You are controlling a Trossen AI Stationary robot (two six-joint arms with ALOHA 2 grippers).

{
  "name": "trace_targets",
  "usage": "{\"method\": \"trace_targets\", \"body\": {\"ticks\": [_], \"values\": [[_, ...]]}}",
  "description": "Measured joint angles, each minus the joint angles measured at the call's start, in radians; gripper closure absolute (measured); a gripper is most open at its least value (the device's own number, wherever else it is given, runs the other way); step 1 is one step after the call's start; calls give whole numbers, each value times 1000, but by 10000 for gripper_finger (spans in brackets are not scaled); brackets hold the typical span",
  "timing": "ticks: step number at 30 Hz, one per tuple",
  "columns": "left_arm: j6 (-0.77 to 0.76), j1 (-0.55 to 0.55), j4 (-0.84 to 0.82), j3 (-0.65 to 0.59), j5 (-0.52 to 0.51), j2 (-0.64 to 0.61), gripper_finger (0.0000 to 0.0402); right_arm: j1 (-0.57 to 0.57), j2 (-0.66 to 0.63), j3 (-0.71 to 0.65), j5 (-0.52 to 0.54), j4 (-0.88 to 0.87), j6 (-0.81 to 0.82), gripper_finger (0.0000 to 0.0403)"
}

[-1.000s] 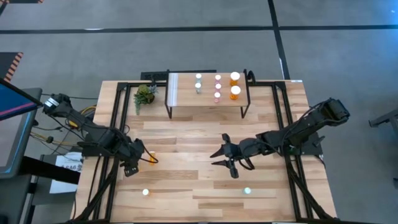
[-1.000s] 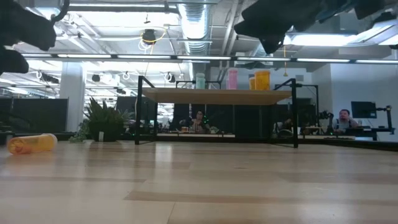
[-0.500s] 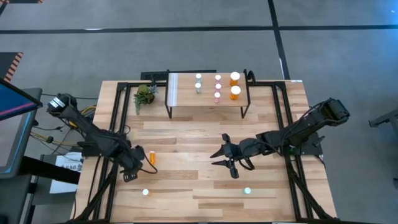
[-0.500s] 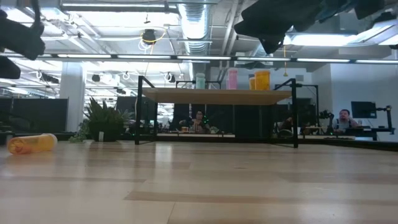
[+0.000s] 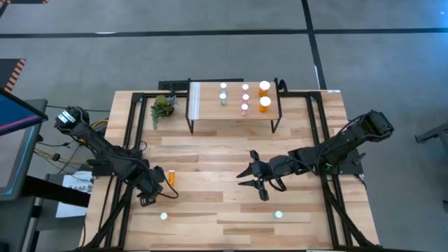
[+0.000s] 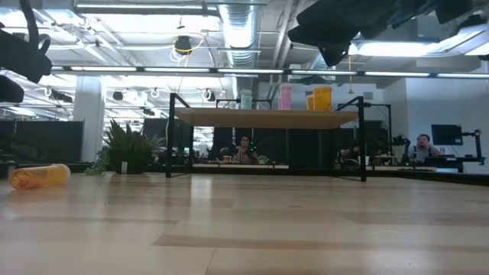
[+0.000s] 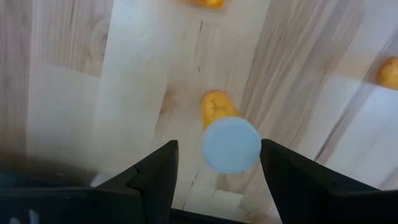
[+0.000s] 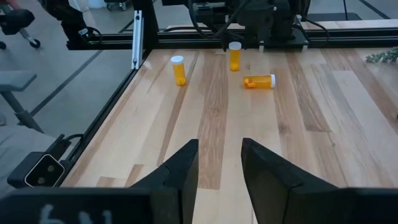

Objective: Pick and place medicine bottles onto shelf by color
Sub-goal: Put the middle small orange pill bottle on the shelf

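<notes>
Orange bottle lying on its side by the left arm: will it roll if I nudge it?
Probably: the orange bottle lies flat, a round cylinder on the smooth table, so a sideways push likely rolls it. Small and plastic-looking, it may also skid.

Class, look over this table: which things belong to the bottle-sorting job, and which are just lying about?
Belong to the job:
shelf
seven shelved bottles
lying orange bottle
left tool, open above an upright orange bottle
second upright bottle
lone bottle
right tool, open, empty

Just lying about:
plant
</notes>
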Motion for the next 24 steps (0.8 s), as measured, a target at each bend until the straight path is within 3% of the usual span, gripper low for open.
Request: {"method": "trace_targets", "body": {"ticks": [18,24], "values": [[-16,3,48,0,-38,0,189,0,1,-19,1,6,3,266],[-15,3,47,0,-33,0,223,-3,1,-31,1,11,16,266]]}}
